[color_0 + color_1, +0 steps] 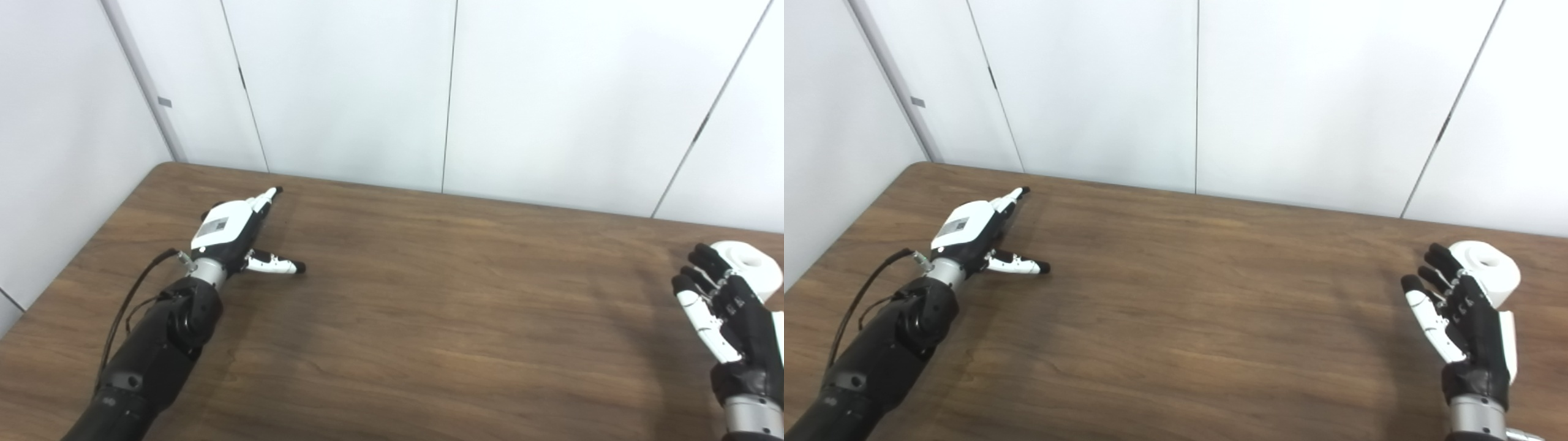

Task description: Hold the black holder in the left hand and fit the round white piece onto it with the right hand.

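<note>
The round white piece (1489, 269), a roll with a hole in its top, stands on the brown table (1200, 306) at the far right. My right hand (1458, 315) is just in front of and left of it, fingers spread and open, partly covering its near side. My left hand (236, 229) is held above the table at the far left, fingers stretched out and thumb apart, holding nothing. No black holder shows in either view.
White wall panels (453, 92) rise right behind the table's far edge and along its left side. A black cable (131, 294) loops off my left forearm.
</note>
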